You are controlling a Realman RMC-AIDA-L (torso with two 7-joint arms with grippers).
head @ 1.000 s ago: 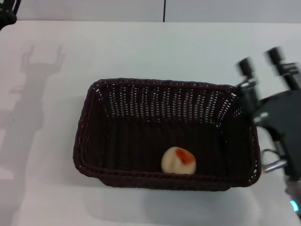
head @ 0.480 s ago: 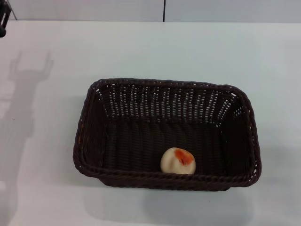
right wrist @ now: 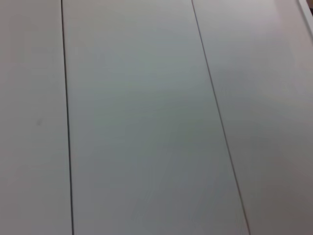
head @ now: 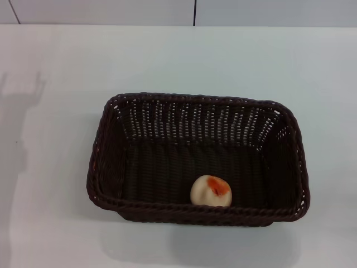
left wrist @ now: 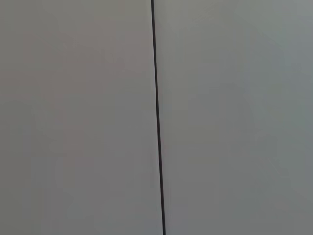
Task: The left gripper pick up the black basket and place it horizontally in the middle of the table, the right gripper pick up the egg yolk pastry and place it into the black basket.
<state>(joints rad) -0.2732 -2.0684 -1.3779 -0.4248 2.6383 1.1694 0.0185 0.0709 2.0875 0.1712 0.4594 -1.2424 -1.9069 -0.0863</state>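
One black basket (head: 196, 159) on the white table (head: 178, 61), containing one egg yolk pastry (head: 211, 191); neither gripper visible, both open.

The basket (head: 195, 159) is dark woven wicker, rough, with an open weave and a braided rim. The pastry (head: 211, 191) looks matt and doughy, its orange spot slightly glossy. The table (head: 184, 58) is smooth, plain white.

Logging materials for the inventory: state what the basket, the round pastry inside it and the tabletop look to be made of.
Black basket: woven wicker or rattan-like strands, dark matte, with open-weave walls and a braided rim.
Egg yolk pastry: baked dough apparently, pale smooth crust with an orange-red spot.
Table: smooth plain white surface, possibly laminate.
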